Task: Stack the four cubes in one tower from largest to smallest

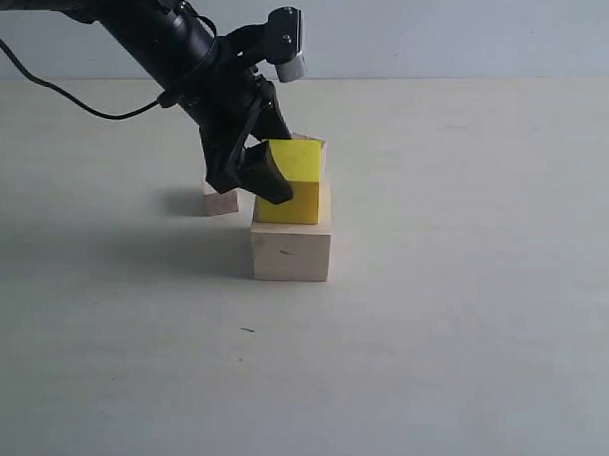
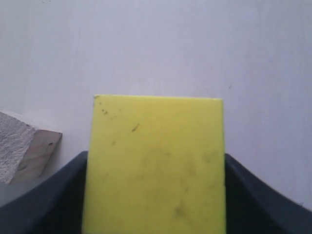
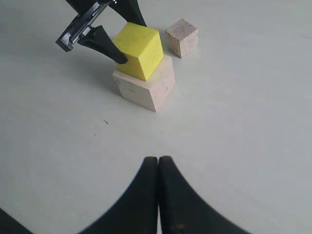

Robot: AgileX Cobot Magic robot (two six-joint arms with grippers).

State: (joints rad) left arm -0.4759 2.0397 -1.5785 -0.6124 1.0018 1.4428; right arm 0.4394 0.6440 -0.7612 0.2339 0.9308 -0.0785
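The bright yellow cube [image 1: 298,188] sits on the large pale wood cube [image 1: 290,251], squared up with it. My left gripper [image 1: 278,187] is shut on the yellow cube [image 2: 155,161], with a dark finger [image 2: 53,195] on each side. One small wood cube [image 1: 220,200] lies on the table behind and to the left of the stack. The other small wood cube [image 3: 181,36] stands behind it, its top edge [image 1: 313,141] peeking over the yellow cube. My right gripper [image 3: 158,161] is shut and empty, well in front of the stack [image 3: 144,85].
A pale table [image 1: 461,324] spreads all round the cubes. The left arm [image 1: 141,27] and its cable reach in from the upper left. A tiny dark speck [image 1: 247,329] lies in front of the large cube.
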